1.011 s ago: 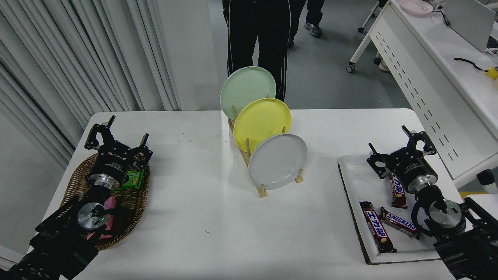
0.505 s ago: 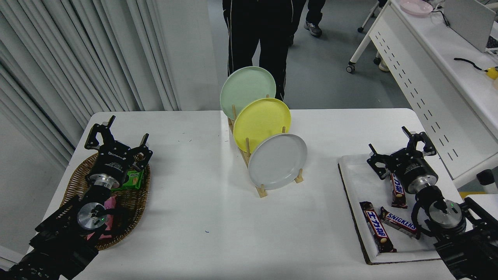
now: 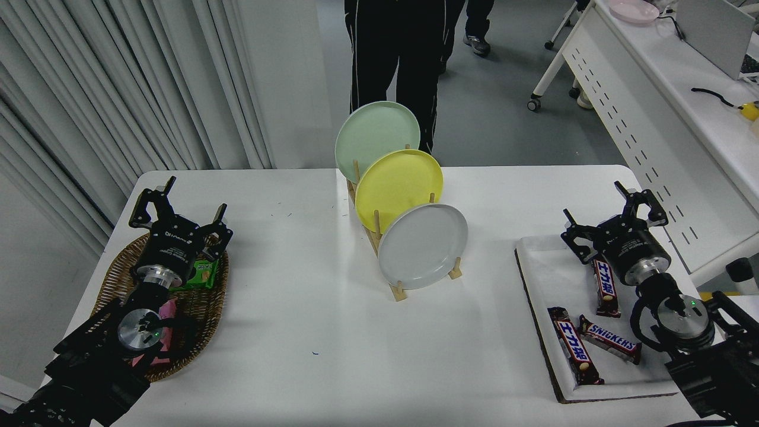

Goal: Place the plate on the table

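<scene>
The light grey plate [image 3: 422, 245] stands on edge in the front slot of a wooden rack [image 3: 400, 289] near the middle of the white table [image 3: 308, 320]. A yellow plate [image 3: 398, 188] and a pale green plate [image 3: 377, 137] stand behind it in the same rack. My right gripper [image 3: 611, 212] hovers open above a white tray at the right, well apart from the grey plate, nothing between its fingers. At the lower left, my left gripper [image 3: 178, 204] is parked open over a wicker basket.
The white tray [image 3: 548, 279] holds three chocolate bars [image 3: 574, 344]. The wicker basket [image 3: 201, 308] holds a green packet and a pink one. A person in dark trousers [image 3: 396, 53] stands at the table's far edge. A white perforated desk [image 3: 652, 112] runs along the right.
My right gripper has shifted slightly up and to the right over the tray. The person's legs moved a little to the right. The plates and the left arm are unchanged.
</scene>
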`<state>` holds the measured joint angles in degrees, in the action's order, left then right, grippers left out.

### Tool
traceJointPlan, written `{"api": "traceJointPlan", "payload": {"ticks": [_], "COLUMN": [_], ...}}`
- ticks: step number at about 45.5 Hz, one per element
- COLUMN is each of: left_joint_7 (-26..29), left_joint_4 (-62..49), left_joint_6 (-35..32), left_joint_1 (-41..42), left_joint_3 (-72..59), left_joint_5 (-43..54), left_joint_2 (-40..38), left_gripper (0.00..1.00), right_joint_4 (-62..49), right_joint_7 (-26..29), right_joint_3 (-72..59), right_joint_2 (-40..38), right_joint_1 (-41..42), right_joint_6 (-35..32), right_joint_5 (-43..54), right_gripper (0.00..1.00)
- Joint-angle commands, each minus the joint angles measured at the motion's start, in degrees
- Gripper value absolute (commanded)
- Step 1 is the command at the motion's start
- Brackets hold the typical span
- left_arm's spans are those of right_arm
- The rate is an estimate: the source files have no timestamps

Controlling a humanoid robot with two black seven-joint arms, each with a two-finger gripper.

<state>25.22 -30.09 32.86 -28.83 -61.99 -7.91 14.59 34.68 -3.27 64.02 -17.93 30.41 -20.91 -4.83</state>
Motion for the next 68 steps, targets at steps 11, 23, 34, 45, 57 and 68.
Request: {"api": "traceJointPlan", "payload": {"ticks": [11,23,34,45,57,68], "left_joint_7": [0.0,0.0,0.0,0.0,0.0,0.0], "left_joint_4": [-0.1,-0.1,0.0,-0.1,0.0,0.0], "left_joint_6": [0.0,0.0,0.0,0.0,0.0,0.0], "left_joint_1": [0.0,0.0,0.0,0.0,0.0,0.0], "left_joint_3": [0.0,0.0,0.0,0.0,0.0,-0.1], "left_joint_5": [0.0,0.0,0.0,0.0,0.0,0.0], "left_joint_2": [0.0,0.0,0.0,0.0,0.0,0.0], "left_gripper": [1.00,1.00,1.00,1.00,1.00,1.00], "right_joint_4": [-0.5,-0.3,4.7,18.0,27.4,34.0], "right_joint_7": [0.0,0.0,0.0,0.4,0.5,2.8], "right_joint_3": [-4.5,-14.3,-34.4,-47.3,-56.9,-56.7], "right_joint_2": [-1.8,-5.3,-10.5,-21.8,-27.4,-26.9], "right_joint_1": [2.5,5.5,9.4,13.8,19.0,21.9], "right_joint_6": [0.5,0.6,0.6,0.6,1.7,13.1], "right_joint_5": [-0.4,0.4,-0.8,-0.5,-0.4,-2.9], "right_gripper": [1.00,1.00,1.00,1.00,1.00,1.00]}}
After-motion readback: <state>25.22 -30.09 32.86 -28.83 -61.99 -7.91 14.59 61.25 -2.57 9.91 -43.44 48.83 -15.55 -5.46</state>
